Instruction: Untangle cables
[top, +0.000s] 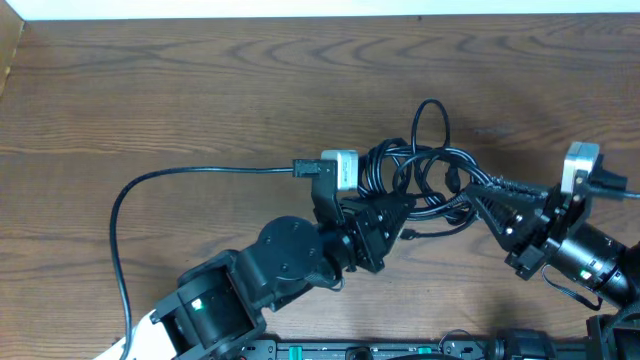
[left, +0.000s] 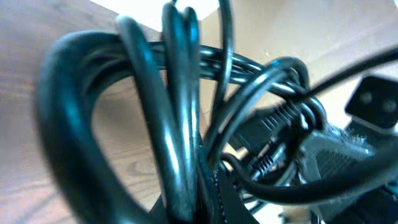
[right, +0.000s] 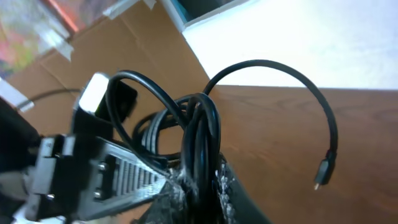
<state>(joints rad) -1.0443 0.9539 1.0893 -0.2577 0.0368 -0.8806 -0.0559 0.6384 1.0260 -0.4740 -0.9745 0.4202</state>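
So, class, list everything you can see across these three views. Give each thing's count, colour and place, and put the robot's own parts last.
cables: one tangled bundle, number unclear, black, mid-table between the two grippers
plug end: one, dark, at a loose cable tip, right wrist view
table: one, brown wood, under everything
cardboard: brown, beyond the table edge, right wrist view
left gripper: one, black, shut on the bundle's left side
right gripper: one, black, at the bundle's right side, cables between its fingers
wrist cameras: two, white, one on each wrist
camera lead: one, black, curving left from the left wrist
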